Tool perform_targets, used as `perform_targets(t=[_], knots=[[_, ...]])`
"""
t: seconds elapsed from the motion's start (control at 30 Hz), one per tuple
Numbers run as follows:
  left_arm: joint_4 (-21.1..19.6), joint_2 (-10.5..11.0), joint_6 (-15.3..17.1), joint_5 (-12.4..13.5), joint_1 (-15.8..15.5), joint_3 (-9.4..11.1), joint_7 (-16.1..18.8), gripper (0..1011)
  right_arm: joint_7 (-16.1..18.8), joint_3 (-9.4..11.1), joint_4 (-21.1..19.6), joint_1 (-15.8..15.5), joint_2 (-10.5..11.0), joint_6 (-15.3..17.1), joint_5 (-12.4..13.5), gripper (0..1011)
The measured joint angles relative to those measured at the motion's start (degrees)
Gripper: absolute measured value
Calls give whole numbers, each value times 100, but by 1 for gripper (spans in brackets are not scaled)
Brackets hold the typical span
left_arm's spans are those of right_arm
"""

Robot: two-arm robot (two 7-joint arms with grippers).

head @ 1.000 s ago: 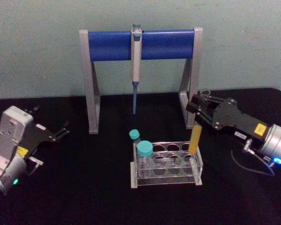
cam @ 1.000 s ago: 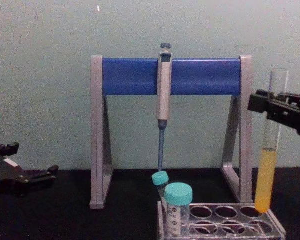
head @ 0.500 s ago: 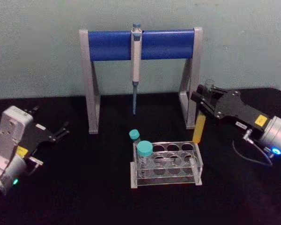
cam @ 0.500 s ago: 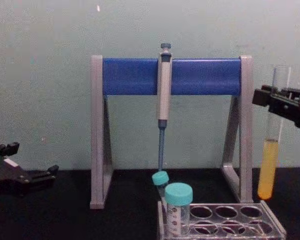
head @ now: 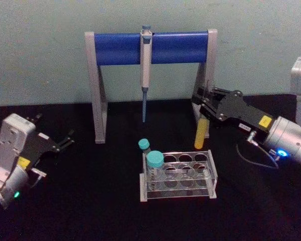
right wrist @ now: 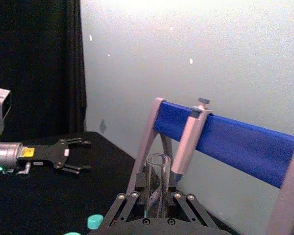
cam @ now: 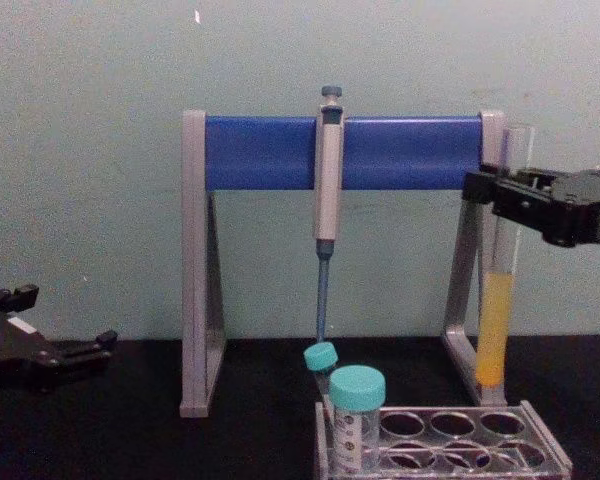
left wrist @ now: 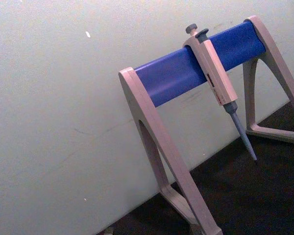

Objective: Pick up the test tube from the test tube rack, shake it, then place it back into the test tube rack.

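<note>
Right pincer (head: 203, 104) is clamped on the upper clear part of the tube (head: 201, 133), above the yellow liquid, with the open mouth poking up between its fingers (right wrist: 133, 201). Change from a second ago: the tube's bottom was right at the rack's (head: 214, 176) rear right hole; now it hangs clear of the rack, higher and carried back behind that rear right corner, close to the stand's (head: 150, 47) right leg. In the chest view the tube (cam: 496, 320) looks about upright, its tip above the rack (cam: 545, 452) top plate and touching nothing. So the pick-up looks done, and the sideways shift is likely the start of the shake; putting it back is still to come. The rear right hole sits empty for the return. Two capped tubes (head: 154, 160) stand at the rack's left end, well apart from the held tube. Risk: the tube is capless, so a hard shake could spill, and the stand leg is near. Left pincer (head: 55, 128) is parked just above the worktop (head: 100, 211) far left of the rack, fingers spread, holding nothing.
</note>
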Motion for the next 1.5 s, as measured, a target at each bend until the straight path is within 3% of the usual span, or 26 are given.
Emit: perform_targets(t=[0.4, 0.7, 0.93, 1.13, 1.5], knots=[[0, 0, 0, 0, 0, 0, 0, 1001, 266, -275, 6, 139, -42, 88, 13, 235], [0, 0, 0, 0, 0, 0, 0, 1001, 423, -358, -225, -31, 185, 162, 166, 235], [0, 0, 0, 0, 0, 0, 0, 1001, 304, -240, -511, -284, 483, 187, 250, 235], [0, 0, 0, 0, 0, 0, 0, 1001, 111, -110, -566, -382, 574, 179, 248, 235], [0, 0, 0, 0, 0, 0, 0, 1001, -197, 56, -413, -339, 447, 140, 144, 235]])
